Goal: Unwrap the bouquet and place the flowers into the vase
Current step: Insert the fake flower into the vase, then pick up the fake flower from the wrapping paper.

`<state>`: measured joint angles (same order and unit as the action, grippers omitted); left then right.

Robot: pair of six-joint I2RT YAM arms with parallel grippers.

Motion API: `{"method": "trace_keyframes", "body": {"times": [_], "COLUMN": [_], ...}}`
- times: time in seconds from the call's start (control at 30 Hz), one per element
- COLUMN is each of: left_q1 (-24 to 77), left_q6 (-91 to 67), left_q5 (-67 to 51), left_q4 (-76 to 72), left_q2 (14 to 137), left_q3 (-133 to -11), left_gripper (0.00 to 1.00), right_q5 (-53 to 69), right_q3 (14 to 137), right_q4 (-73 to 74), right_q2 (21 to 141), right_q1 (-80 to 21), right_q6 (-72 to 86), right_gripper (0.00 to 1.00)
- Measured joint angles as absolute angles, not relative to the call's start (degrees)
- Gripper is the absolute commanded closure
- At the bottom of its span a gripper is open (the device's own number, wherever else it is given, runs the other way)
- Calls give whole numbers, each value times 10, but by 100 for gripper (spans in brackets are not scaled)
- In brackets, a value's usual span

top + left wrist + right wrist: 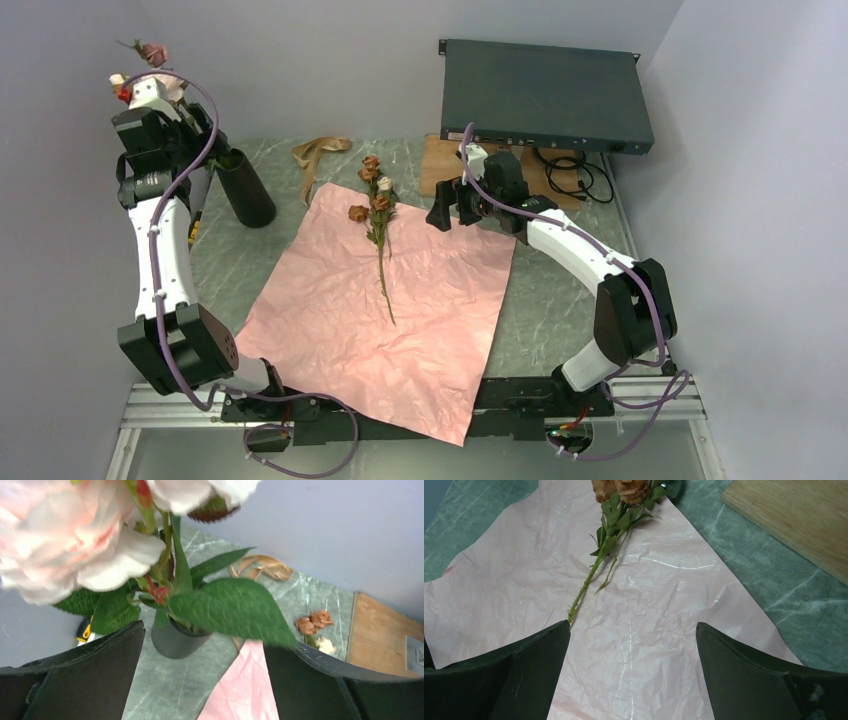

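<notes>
Top external view: green marbled table (545, 315) boxed by grey walls. Crinkled pink paper (400, 320) spread flat at centre, tan ribbon (318, 155) behind it, wooden board (440, 165) and dark rack box (545, 95) upper right. Black vase (245, 190) at left holds pink and cream roses (65, 535), leaves over rim. Rust roses (378, 215) lie on paper, upper centre. Left gripper (202, 640) spread wide either side of vase stems. Right gripper (633, 627) spread wide over paper.

Table (560, 290) holds pink paper (390, 320), vase (245, 190), ribbon (318, 155), wooden board (440, 162)

The light is soft and even. The near pink flower (60, 535) looks blurry, and the paper (659, 565) shines a little.
</notes>
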<state>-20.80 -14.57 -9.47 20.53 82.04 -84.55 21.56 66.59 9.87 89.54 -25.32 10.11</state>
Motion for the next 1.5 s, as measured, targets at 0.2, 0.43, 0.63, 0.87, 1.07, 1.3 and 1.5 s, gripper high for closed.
{"method": "trace_keyframes", "body": {"times": [0.2, 0.43, 0.63, 0.87, 1.07, 1.3, 1.5], "left_q1": [-208, -206, -161, -57, 39, 69, 75], "left_q6": [-136, -102, -34, 24, 17, -57, -99], "left_q5": [-123, -219, -314, -358, -360, -359, -345], "left_q4": [284, 364, 433, 492, 479, 419, 379], "left_q2": [810, 821, 831, 903, 970, 1081, 1152], "left_q3": [-854, -880, -886, -888, -888, -914, -940], "left_gripper": [1, 4, 17, 30, 50, 69, 67], "right_q5": [217, 221, 221, 221, 220, 212, 206], "right_q3": [666, 666, 666, 666, 666, 666, 666], "right_q4": [99, 100, 103, 107, 115, 138, 142], "right_q2": [895, 895, 895, 896, 898, 898, 898], "right_q1": [-253, -253, -253, -253, -253, -253, -253], "right_q6": [101, 101, 100, 98, 90, 78, 70], "right_gripper": [0, 0, 0, 0, 0, 0, 0]}}
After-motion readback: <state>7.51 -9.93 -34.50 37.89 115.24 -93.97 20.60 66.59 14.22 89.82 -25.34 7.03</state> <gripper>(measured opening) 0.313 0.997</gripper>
